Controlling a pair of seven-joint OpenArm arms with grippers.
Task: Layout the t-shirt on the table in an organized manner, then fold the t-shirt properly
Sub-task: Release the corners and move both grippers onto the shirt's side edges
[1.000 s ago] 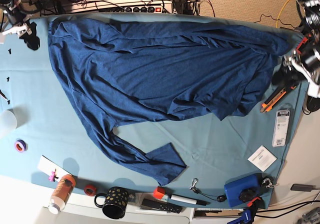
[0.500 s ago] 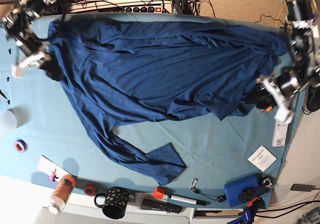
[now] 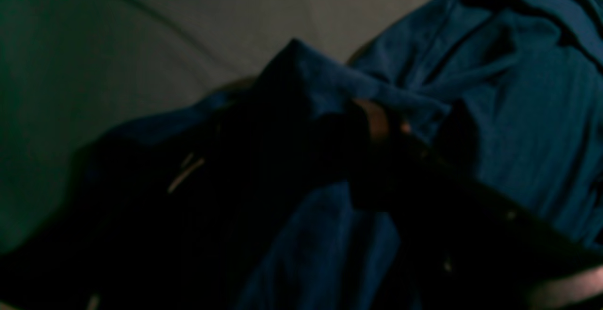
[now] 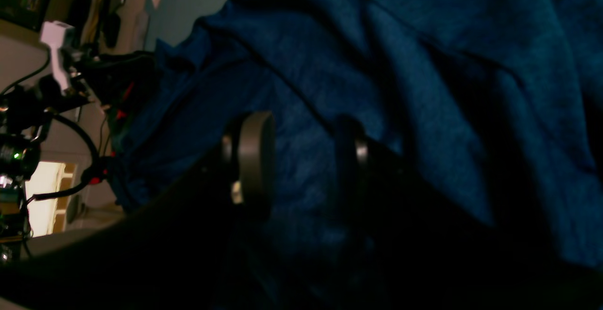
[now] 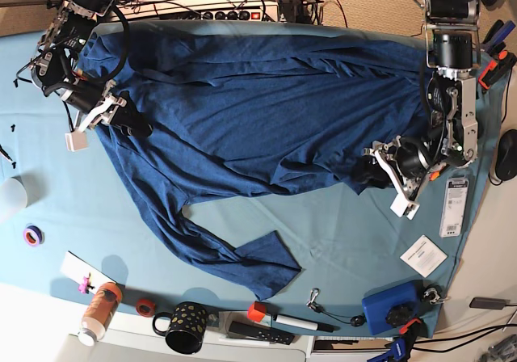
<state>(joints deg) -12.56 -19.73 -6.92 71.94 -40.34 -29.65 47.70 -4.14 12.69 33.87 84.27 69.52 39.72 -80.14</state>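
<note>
The dark navy t-shirt [image 5: 258, 111] lies spread and wrinkled across the light teal table [image 5: 339, 233], with one sleeve [image 5: 258, 265] trailing toward the front edge. In the base view my left gripper [image 5: 369, 168] is low at the shirt's right hem. The left wrist view is dark and shows the left gripper [image 3: 330, 159] with its jaws apart and a raised fold of the shirt [image 3: 306, 74] between them. My right gripper [image 5: 129, 124] hovers over the shirt's left side. In the right wrist view the right gripper [image 4: 304, 157] is open, with only shirt fabric [image 4: 424, 65] behind the gap.
Along the front edge stand a black mug [image 5: 187, 327], an orange bottle [image 5: 100, 309], a marker [image 5: 295, 322] and a blue box [image 5: 390, 307]. A white card [image 5: 423, 255] and a packaged tool [image 5: 455, 207] lie at the right. A tape roll [image 5: 32, 235] lies left.
Both arms have swung in from the table's ends over the shirt. The left gripper reached the right hem. The right gripper moved in above the left side.
</note>
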